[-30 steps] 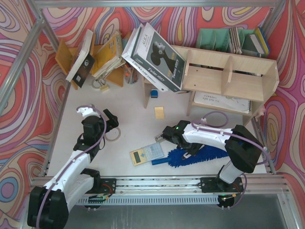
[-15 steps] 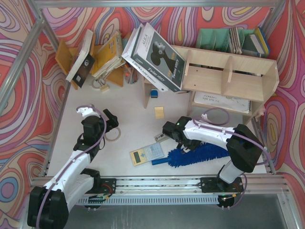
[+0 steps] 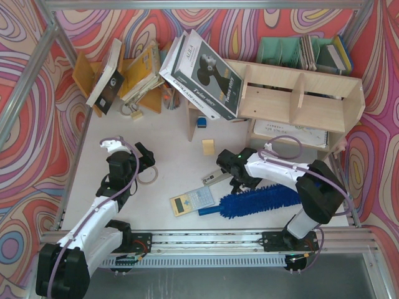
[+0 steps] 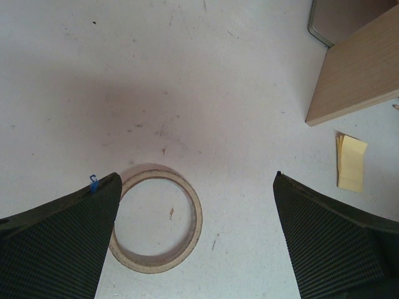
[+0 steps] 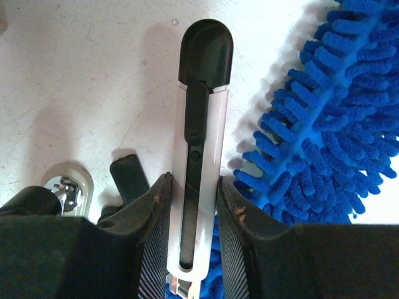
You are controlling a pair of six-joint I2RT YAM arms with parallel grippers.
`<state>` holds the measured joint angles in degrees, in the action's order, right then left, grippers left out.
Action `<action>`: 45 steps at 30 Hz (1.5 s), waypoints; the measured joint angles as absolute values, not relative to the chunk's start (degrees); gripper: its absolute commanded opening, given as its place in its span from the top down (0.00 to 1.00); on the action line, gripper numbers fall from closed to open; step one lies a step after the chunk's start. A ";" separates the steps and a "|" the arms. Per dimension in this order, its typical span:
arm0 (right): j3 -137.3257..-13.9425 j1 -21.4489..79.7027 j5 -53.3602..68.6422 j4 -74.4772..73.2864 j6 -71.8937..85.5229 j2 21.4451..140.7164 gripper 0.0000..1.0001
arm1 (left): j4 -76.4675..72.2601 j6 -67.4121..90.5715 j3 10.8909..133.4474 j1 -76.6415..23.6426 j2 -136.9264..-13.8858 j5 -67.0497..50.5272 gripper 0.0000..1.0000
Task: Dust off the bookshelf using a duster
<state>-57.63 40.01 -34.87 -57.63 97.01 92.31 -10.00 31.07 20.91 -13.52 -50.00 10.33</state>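
One bookshelf (image 3: 299, 93) stands at the desk's far right corner. One duster (image 3: 262, 200) lies flat by the near edge, not picked up yet. The right gripper (image 5: 192, 182) is clamped on one black-and-white cutter (image 5: 202, 93), maybe to clear it away. The left gripper (image 4: 196, 177) is wide apart above one tape ring (image 4: 156, 266), holding nothing.

**Top external:** fixed, high behind the arm bases, looking down over the whole table (image 3: 174, 134); bookshelf (image 3: 299, 99) at upper right.

**Left wrist:** near, facing straight down past its own fingers (image 4: 56, 249); shares the tape ring (image 4: 156, 218) and yellow notepad (image 4: 351, 162) with the top view.

**Right wrist:** very near, along its fingers (image 5: 149, 237) and a clamped cutter (image 5: 198, 156); shares the duster (image 5: 324, 124) with the top view.
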 measured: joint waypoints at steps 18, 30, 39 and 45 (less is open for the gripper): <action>-56.55 36.29 -36.69 -51.66 92.31 92.86 0.48 | -10.00 31.07 20.91 -13.52 -50.65 10.33 0.02; -54.41 36.29 -35.70 -53.21 93.14 88.23 0.46 | -10.00 31.05 20.91 -13.52 -50.65 10.31 0.02; -47.99 37.08 -31.35 -59.83 99.18 74.30 0.39 | -10.00 31.05 20.91 -13.52 -50.65 10.28 0.02; -43.40 37.21 -29.06 -62.02 102.59 69.49 0.24 | -10.00 31.05 20.91 -13.52 -50.57 10.28 0.01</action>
